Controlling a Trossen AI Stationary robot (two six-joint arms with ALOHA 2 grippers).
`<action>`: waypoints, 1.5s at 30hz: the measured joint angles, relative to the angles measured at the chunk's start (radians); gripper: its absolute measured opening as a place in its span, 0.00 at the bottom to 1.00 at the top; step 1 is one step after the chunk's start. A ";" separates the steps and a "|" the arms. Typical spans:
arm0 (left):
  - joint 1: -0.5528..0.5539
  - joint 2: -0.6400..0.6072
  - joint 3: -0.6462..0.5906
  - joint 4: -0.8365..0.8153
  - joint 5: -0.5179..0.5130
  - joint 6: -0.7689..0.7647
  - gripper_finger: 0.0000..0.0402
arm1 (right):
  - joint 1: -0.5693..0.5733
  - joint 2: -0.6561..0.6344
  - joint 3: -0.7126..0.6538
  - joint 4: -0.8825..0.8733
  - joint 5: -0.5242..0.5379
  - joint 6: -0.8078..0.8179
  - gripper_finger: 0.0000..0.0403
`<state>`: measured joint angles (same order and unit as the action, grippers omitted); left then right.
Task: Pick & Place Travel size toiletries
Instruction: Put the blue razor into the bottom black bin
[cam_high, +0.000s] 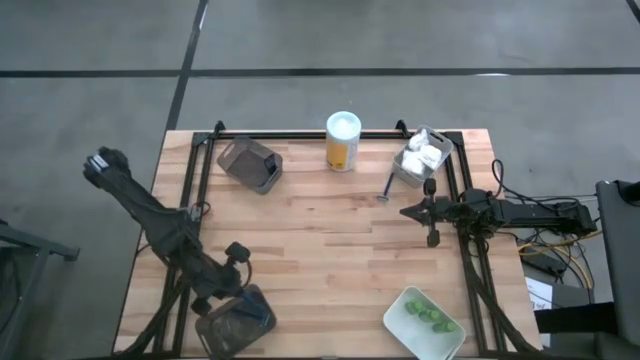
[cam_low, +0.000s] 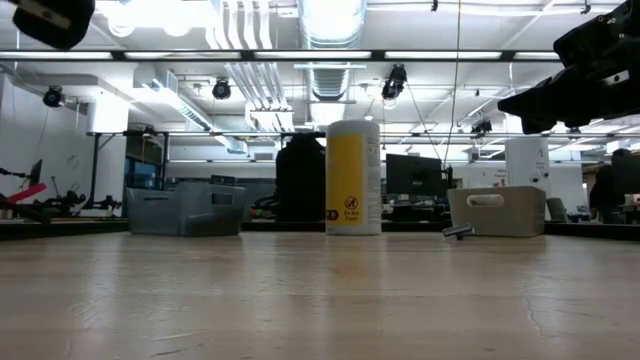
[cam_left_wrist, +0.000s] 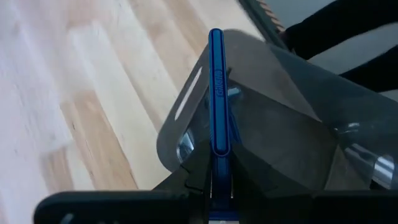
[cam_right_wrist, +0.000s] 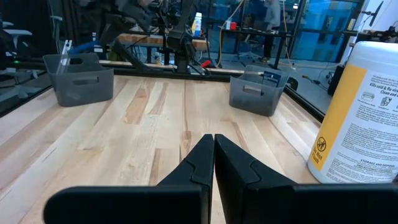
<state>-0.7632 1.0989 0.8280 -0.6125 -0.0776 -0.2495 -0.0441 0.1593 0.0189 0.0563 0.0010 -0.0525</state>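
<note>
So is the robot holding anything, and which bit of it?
Yes. The left gripper pinches a thin blue razor by one end of its handle, over a dark tray. The right gripper is shut and empty.

The right gripper (cam_right_wrist: 213, 163) is seen with its fingers pressed together above the wooden table (cam_right_wrist: 143, 134). A yellow white-capped bottle (cam_right_wrist: 359, 115) stands just beside it, and two grey trays (cam_right_wrist: 79, 79) (cam_right_wrist: 257, 92) are set farther off.

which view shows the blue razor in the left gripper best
The left wrist view: the blue razor is in the middle of the picture, clamped upright in the left gripper over a dark tray. The high view shows only that gripper above the tray; the other views hardly show it.
</note>
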 joint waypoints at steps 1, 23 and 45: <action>-0.001 0.012 0.000 0.000 0.000 -0.028 0.11 | 0.000 0.000 0.000 0.000 0.000 0.000 0.02; -0.098 0.177 0.001 0.093 0.007 -0.218 0.11 | 0.000 0.000 0.000 0.000 0.000 0.000 0.02; -0.098 0.321 0.001 0.126 0.000 -0.100 0.11 | 0.000 0.000 0.000 0.000 0.000 0.000 0.02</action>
<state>-0.8616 1.4198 0.8288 -0.4865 -0.0779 -0.3492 -0.0441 0.1596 0.0189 0.0562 0.0010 -0.0524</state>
